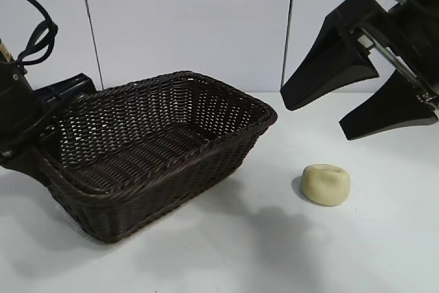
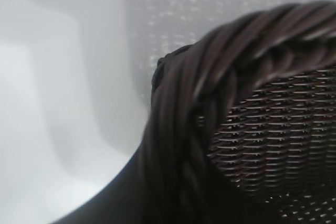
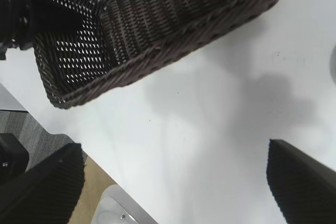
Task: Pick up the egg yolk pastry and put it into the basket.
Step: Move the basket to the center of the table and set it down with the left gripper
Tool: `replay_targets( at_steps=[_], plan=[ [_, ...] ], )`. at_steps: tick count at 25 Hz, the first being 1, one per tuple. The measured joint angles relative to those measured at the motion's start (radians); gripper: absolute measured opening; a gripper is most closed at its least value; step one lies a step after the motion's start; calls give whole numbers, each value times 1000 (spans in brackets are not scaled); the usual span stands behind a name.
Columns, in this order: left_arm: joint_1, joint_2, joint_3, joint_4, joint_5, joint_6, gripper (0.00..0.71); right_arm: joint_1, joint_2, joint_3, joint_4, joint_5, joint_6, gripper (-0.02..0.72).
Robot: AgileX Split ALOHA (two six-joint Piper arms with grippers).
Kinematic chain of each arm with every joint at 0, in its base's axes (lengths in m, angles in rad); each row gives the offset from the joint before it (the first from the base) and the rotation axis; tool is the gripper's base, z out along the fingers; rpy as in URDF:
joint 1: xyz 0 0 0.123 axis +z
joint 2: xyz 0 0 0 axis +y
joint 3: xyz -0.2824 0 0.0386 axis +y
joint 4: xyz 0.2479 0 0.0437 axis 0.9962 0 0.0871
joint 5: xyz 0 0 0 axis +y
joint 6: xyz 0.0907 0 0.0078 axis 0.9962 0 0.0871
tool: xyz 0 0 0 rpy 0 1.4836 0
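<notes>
Outside first: the right gripper [image 1: 357,104] hangs in the air at the upper right of the exterior view, its two black fingers [image 1: 328,66] spread wide with nothing between them. Below it, and a little toward the camera, the egg yolk pastry [image 1: 326,184] lies on the white table [image 1: 274,252], well clear of the fingertips and untouched. The basket [image 1: 260,116] sits off to the gripper's side, across the table from it, with its near corner closer to the pastry than the gripper is; nothing shows inside it. At the basket's far end the left arm [image 1: 17,101] stands low against the rim, its black gripper fingers showing there.

Next, the left wrist view is filled by the basket's braided rim [image 2: 199,103] at very close range, with woven wall behind it and pale table beyond. Dark fingers show at the bottom on both sides of the rim, closed on it.

Finally, the right wrist view looks down between its own two ribbed pads [image 3: 44,190], set far apart and empty, onto bare table. The basket [image 3: 173,30] lies ahead of the fingertips, beyond a stretch of white surface crossed by the gripper's shadow. Only a sliver of the pastry shows here, at the right edge.
</notes>
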Motion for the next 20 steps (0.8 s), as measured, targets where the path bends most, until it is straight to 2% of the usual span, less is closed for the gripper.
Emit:
replay_targets(
  at_steps=[4, 6, 9, 16, 20],
  plan=[
    [69, 1, -37, -112, 65, 299, 101, 0, 0, 0, -2, 0, 0, 675],
    [87, 2, -58, -133, 114, 416, 101, 0, 0, 0, -2, 0, 0, 675],
    [90, 3, -87, -146, 143, 543, 101, 0, 0, 0, -2, 1, 0, 675],
    [90, 5, -98, -181, 160, 699, 101, 0, 0, 0, -2, 1, 0, 675],
    [89, 54, -128, -209, 200, 755, 101, 0, 0, 0, -2, 1, 0, 675]
  ],
)
